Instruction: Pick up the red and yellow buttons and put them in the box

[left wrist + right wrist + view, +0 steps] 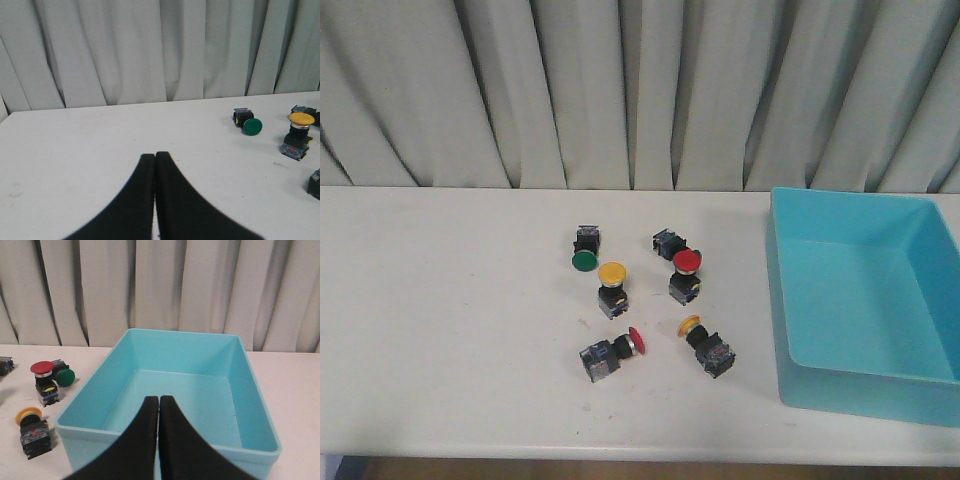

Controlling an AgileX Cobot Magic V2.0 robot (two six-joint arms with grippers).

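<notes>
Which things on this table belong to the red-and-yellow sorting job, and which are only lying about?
Job: two red buttons; two yellow buttons; blue box.
Lying about: two green buttons.

1. The left gripper (155, 159) has its two black fingers pressed together over the white table (75, 150).
2. A green button (248, 123) lies near a standing yellow button (298, 135).

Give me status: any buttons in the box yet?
None done: the box is empty. Nothing in hand: left claw and right claw are both shut on nothing. Left: two red buttons and two yellow buttons, all on the table. Green ones stay.
</notes>
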